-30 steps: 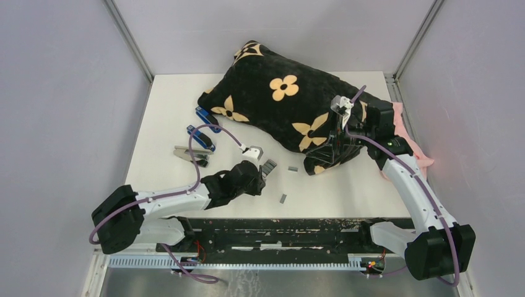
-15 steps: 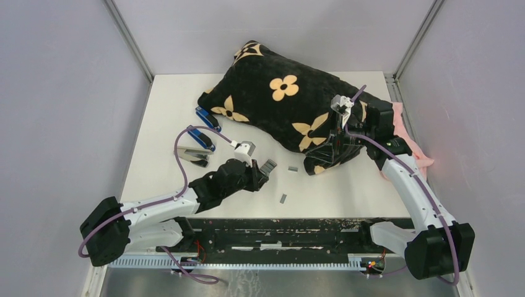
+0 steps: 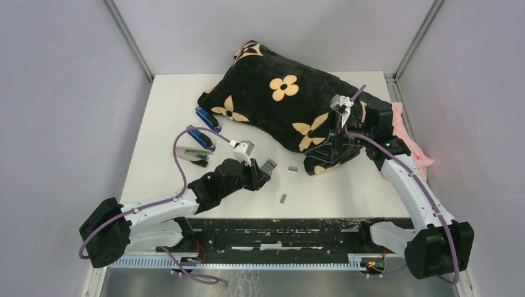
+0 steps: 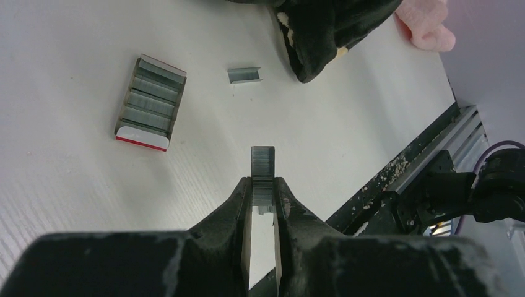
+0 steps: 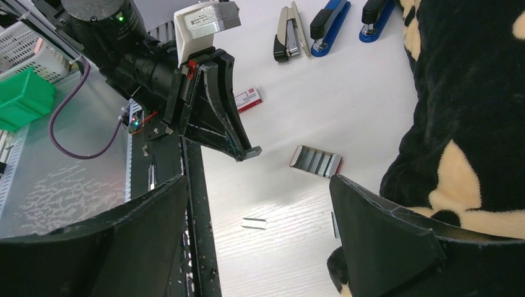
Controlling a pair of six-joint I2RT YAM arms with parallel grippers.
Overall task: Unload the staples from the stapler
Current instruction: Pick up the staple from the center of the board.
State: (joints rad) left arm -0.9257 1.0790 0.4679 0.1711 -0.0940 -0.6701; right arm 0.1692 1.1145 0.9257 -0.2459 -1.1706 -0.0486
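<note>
My left gripper (image 4: 263, 185) is shut on a short grey strip of staples (image 4: 263, 164), held a little above the table, and its tip (image 3: 262, 176) hangs beside an open tray of staples (image 4: 151, 102). Two loose staple strips (image 3: 293, 168) (image 3: 283, 198) lie on the table. A silver stapler (image 3: 190, 156) and two blue staplers (image 3: 201, 137) (image 3: 207, 119) lie at the left. My right gripper (image 5: 260, 241) stands wide open and holds nothing, hovering at the pillow's near edge (image 3: 325, 153) above a loose strip (image 5: 254, 223).
A big black pillow (image 3: 278, 99) with tan flowers covers the back right of the table. Something pink (image 3: 408, 139) pokes out behind it. A small white-and-red box (image 5: 247, 99) lies near the left arm. The table's front rail (image 3: 278, 224) runs close by.
The left arm has swung its elbow leftward, and its gripper has risen a little with the strip still pinched. The right arm has not moved.
</note>
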